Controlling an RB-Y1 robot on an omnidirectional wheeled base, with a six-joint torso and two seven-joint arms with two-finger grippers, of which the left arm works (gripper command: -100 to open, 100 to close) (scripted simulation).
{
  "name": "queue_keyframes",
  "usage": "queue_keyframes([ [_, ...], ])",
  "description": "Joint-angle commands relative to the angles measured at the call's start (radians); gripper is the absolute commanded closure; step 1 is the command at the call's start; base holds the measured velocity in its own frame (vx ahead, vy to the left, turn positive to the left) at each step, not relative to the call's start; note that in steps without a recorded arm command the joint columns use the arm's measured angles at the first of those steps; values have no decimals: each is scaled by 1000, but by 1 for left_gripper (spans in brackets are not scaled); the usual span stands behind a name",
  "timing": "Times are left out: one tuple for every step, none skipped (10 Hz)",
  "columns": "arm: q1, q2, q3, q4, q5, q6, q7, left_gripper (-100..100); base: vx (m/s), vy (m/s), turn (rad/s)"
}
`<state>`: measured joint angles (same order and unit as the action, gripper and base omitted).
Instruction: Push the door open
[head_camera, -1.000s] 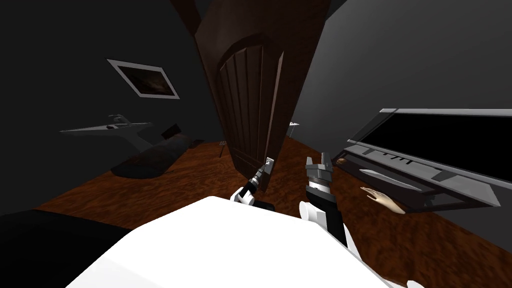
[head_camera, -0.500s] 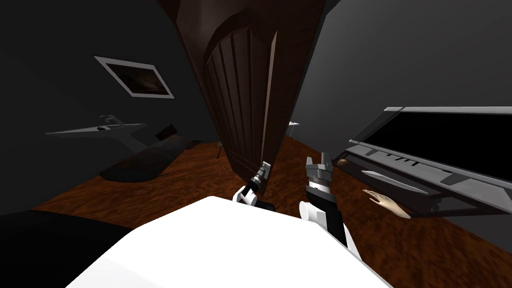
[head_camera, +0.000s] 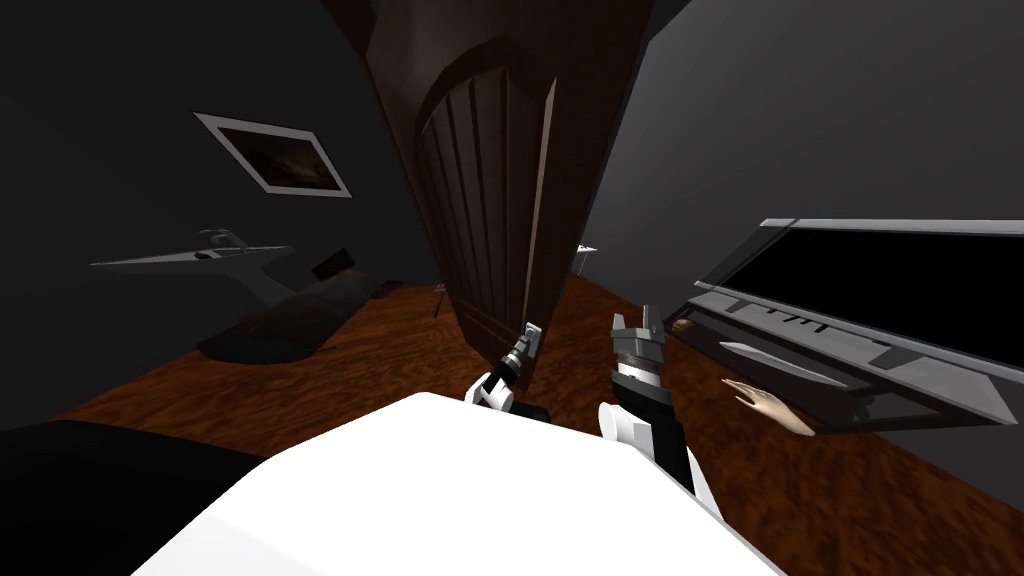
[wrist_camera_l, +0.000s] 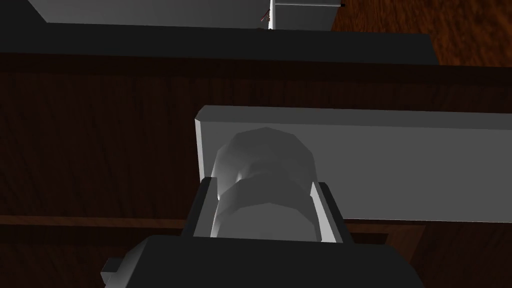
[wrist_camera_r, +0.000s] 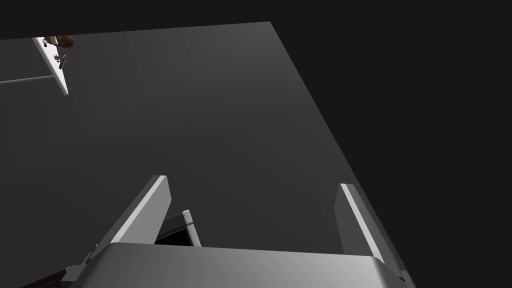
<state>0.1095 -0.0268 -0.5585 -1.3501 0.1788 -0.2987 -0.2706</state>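
Head view: the dark brown wooden door (head_camera: 490, 200) is standing ajar straight ahead of me, its pale narrow edge turned toward me and its foot resting on the reddish wooden floor (head_camera: 380, 350). The left gripper (head_camera: 530, 338) is reaching up to that edge, low on the door. In the left wrist view its two fingers (wrist_camera_l: 201, 210) are pressing the sides of a rounded grey knob (wrist_camera_l: 265, 155), so the gripper is clamping the knob. The knob is sitting on a long grey plate (wrist_camera_l: 400, 165) fixed flat against the door's dark wood.

The right gripper (head_camera: 637, 322) is pointing upward just to the right of the door, apart from it. In the right wrist view its fingers (wrist_camera_r: 150, 210) are standing wide apart with nothing between them, facing a plain grey wall.

To my left, a framed picture (head_camera: 272, 153) is hanging on the dark wall above a thin grey shelf (head_camera: 190, 262), and a dark, long, low shape (head_camera: 290, 320) is lying on the floor below them. To my right, a grey-framed black screen (head_camera: 900, 280) is leaning out from the wall.
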Motion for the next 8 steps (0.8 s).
queue_keyframes([
  [-10, 20, -6, 7, 4, 1, 4, 100, 81, -54, 240],
  [-17, 29, -9, 11, 6, 2, 7, 100, 161, -75, 252],
  [-24, 37, -13, 16, 9, 3, 10, 100, 177, -76, 205],
  [-33, 45, -18, 22, 11, 3, 13, 100, 184, -106, 252],
  [-37, 48, -20, 24, 13, 4, 15, 100, 147, -117, 170],
  [-47, 53, -25, 31, 16, 5, 19, 100, 126, -88, 282],
  [-52, 54, -28, 34, 18, 5, 21, 100, 128, -70, 249],
  [-61, 55, -33, 40, 21, 6, 25, 100, 148, -90, 274],
])
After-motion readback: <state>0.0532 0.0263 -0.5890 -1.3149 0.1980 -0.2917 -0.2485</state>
